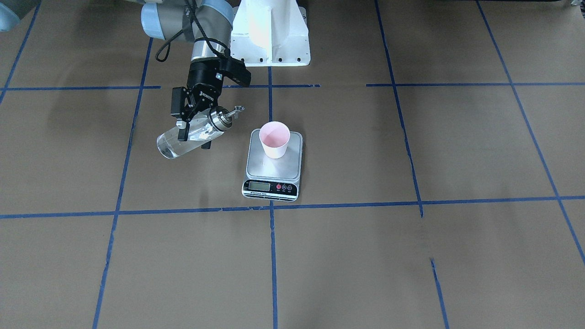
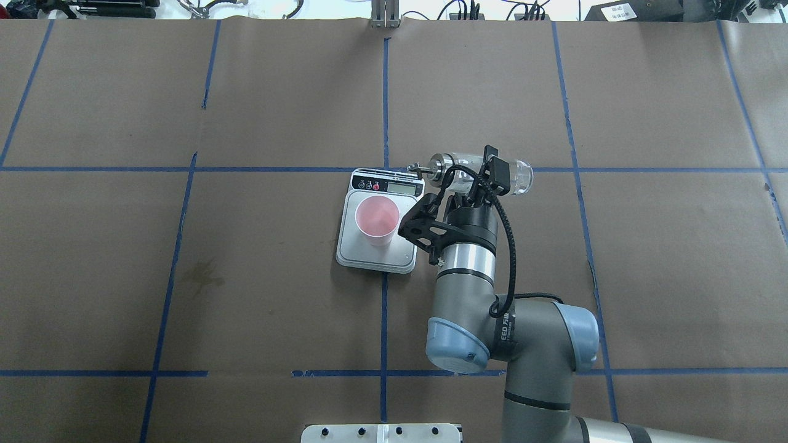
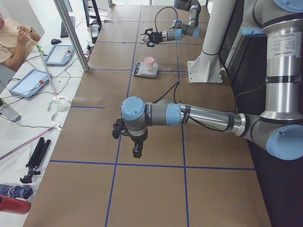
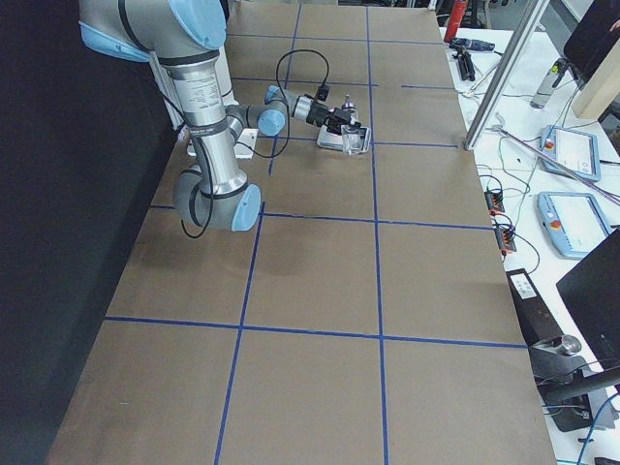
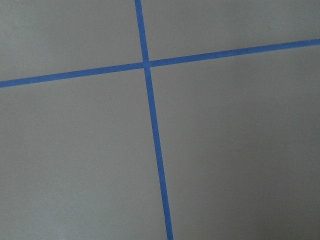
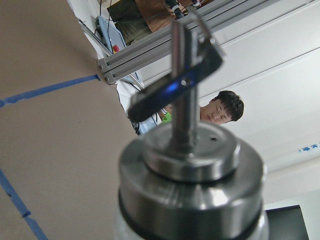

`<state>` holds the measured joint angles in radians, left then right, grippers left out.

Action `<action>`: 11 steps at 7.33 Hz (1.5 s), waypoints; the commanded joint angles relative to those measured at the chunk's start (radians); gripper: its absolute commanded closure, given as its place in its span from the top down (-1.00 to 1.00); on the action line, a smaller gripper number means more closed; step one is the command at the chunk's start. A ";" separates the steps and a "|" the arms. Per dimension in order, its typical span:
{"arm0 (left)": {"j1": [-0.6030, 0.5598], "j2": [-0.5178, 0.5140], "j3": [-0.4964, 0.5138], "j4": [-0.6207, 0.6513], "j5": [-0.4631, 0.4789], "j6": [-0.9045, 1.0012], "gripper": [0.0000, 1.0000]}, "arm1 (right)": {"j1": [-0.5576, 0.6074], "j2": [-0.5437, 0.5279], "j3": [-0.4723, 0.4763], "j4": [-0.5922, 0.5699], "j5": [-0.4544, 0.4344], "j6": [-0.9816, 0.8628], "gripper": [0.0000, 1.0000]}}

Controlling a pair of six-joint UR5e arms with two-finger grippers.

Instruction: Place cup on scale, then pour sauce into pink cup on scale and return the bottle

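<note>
The pale pink cup (image 1: 274, 139) (image 2: 377, 219) stands upright on the silver scale (image 1: 273, 171) (image 2: 375, 259). My right gripper (image 1: 194, 136) (image 2: 486, 177) is shut on the clear glass bottle (image 1: 178, 139) (image 2: 514, 175) and holds it above the table, tipped almost level. The bottle's silver spout cap (image 1: 222, 117) (image 6: 190, 165) points toward the scale, and the spout tip stops beside the cup, not over it. Clear sauce (image 1: 167, 147) lies in the bottle's base end. My left gripper (image 3: 135, 142) hangs over bare paper far from the scale, and I cannot tell whether it is open or shut.
Brown paper with blue tape lines (image 5: 150, 100) covers the table. The robot's white base (image 1: 269, 34) stands behind the scale. A side table with tablets (image 3: 31, 80) and cables runs along the far edge, and a person (image 3: 14, 40) sits there.
</note>
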<state>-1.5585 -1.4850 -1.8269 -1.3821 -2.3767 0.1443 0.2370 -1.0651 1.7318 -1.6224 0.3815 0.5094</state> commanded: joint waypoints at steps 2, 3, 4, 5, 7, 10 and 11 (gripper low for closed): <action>0.000 -0.003 0.000 0.000 -0.002 -0.003 1.00 | -0.007 0.024 -0.097 -0.010 -0.068 -0.002 -1.00; 0.002 -0.003 0.000 0.000 -0.002 -0.003 1.00 | -0.021 0.022 -0.103 -0.011 -0.099 -0.003 -1.00; 0.000 -0.004 0.000 0.000 -0.002 -0.005 1.00 | -0.031 0.022 -0.112 -0.011 -0.125 -0.009 -1.00; 0.002 -0.006 0.000 0.000 -0.002 -0.005 1.00 | -0.036 0.020 -0.113 -0.011 -0.141 -0.056 -1.00; 0.002 -0.008 0.003 0.000 -0.002 -0.005 1.00 | -0.041 0.019 -0.135 -0.011 -0.164 -0.080 -1.00; 0.002 -0.008 0.008 0.000 -0.002 -0.005 1.00 | -0.041 0.023 -0.140 -0.011 -0.202 -0.179 -1.00; 0.002 -0.009 0.009 0.000 -0.002 -0.005 1.00 | -0.041 0.020 -0.140 -0.011 -0.211 -0.204 -1.00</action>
<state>-1.5570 -1.4931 -1.8193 -1.3821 -2.3792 0.1396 0.1965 -1.0428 1.5930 -1.6337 0.1841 0.3431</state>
